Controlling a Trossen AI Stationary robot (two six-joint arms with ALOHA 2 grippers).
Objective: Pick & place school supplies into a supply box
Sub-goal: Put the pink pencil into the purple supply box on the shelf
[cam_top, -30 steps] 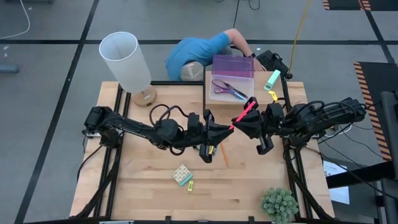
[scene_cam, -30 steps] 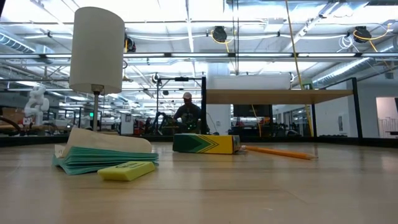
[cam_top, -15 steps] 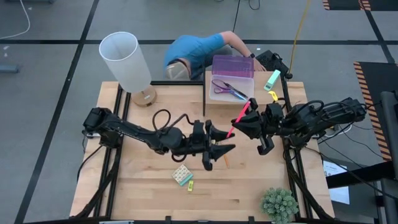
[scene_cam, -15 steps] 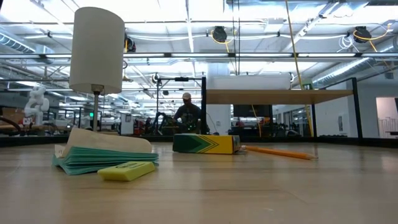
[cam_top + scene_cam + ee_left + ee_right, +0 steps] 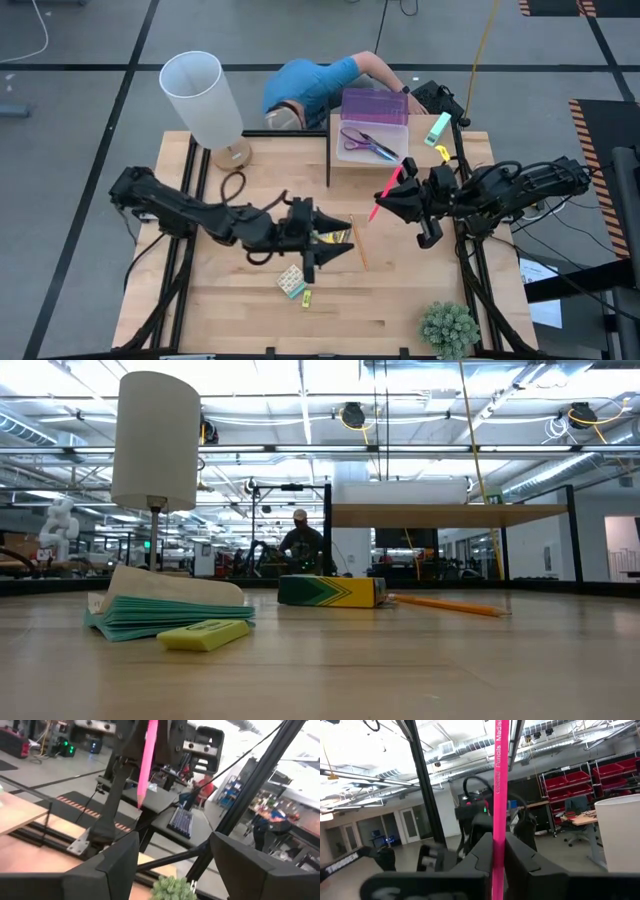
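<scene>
- While the right arm reaches in over the table's right edge, its right gripper [image 5: 398, 196] is clamped on a slim pink pencil [image 5: 389, 188], which slants up past the fingers towards the clear plastic supply box [image 5: 372, 143].
- That box sits just beyond the gripper, with purple-handled scissors [image 5: 367, 141] lying inside.
- The left arm stretches high above the wooden table [image 5: 240, 300]; its left gripper [image 5: 335, 240] has its fingers spread, holding nothing.
- A green-yellow crayon box [image 5: 334, 238] and an orange pencil [image 5: 358, 243] lie below those fingers.
- A pastel paper pad [image 5: 293, 282] and a tiny yellow piece [image 5: 306, 297] rest below the left wrist.
</scene>
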